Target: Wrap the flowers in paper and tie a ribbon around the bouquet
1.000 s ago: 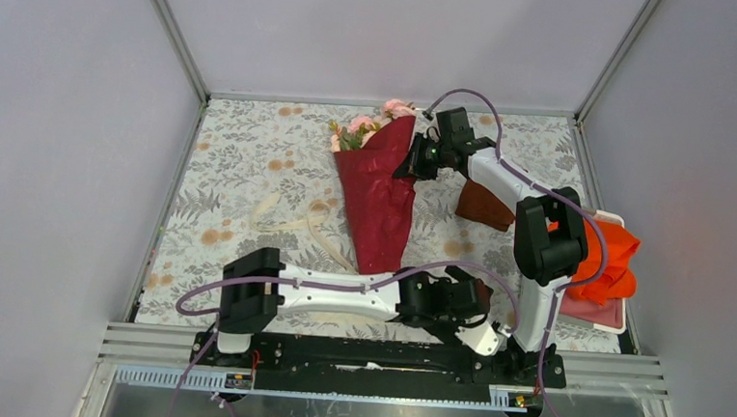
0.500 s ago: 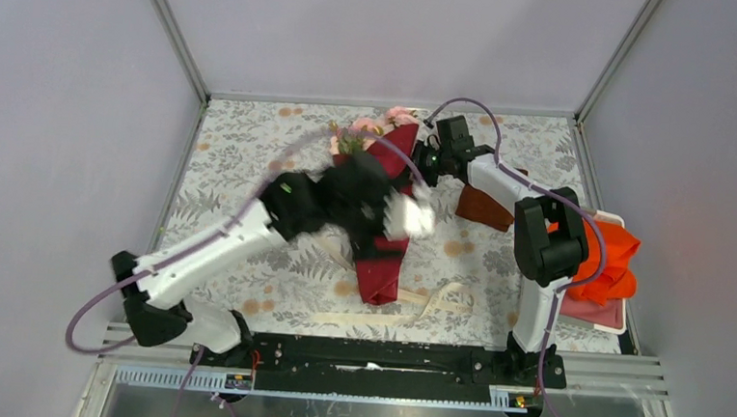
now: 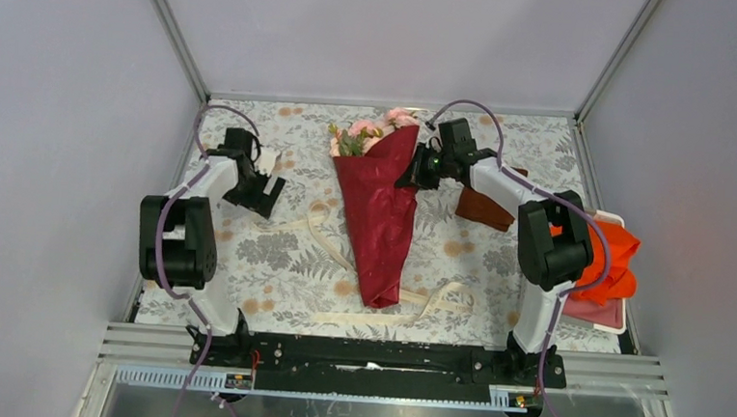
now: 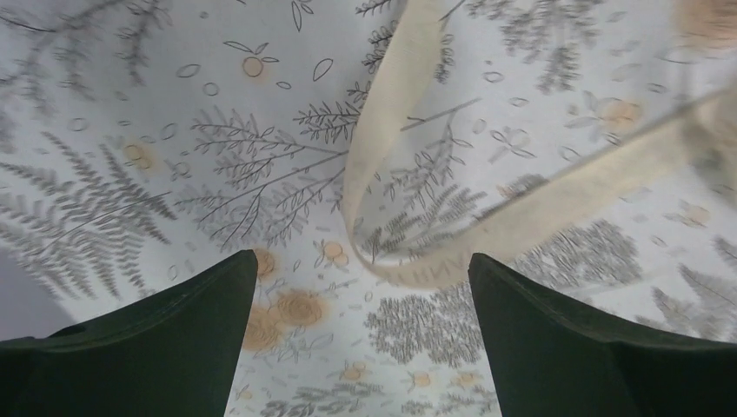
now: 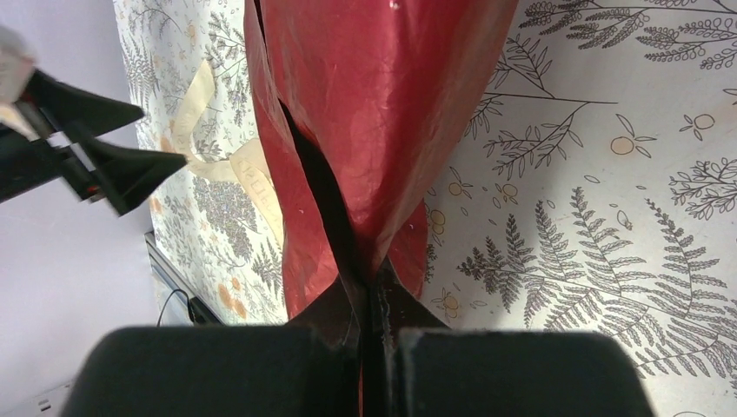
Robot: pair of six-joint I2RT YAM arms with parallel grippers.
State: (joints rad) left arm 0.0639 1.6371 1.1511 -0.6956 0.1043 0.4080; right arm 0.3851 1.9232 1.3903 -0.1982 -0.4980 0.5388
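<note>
The bouquet lies in the middle of the table: a cone of crimson paper (image 3: 380, 214) with pink flowers (image 3: 364, 131) at its far end and its tail toward me. My right gripper (image 3: 413, 174) is shut on the cone's upper right edge; in the right wrist view its jaws (image 5: 369, 300) pinch a fold of the paper (image 5: 382, 104). The cream ribbon (image 3: 317, 227) runs from the left, under the cone, to the front right. My left gripper (image 3: 267, 199) hovers open over the ribbon's left end, and a loop of ribbon (image 4: 382, 174) lies just ahead of its fingers (image 4: 174, 339).
A small brown folded square (image 3: 486, 204) lies right of the bouquet under the right arm. An orange-red cloth (image 3: 609, 262) sits in a white tray (image 3: 601, 321) at the right edge. Grey walls close the table in on three sides, with a metal rail (image 3: 375, 356) along the near edge.
My left arm swung from the front of the table, across the bouquet, to the far left. Part of the ribbon now lies right of the cone's tail. The right gripper kept its hold.
</note>
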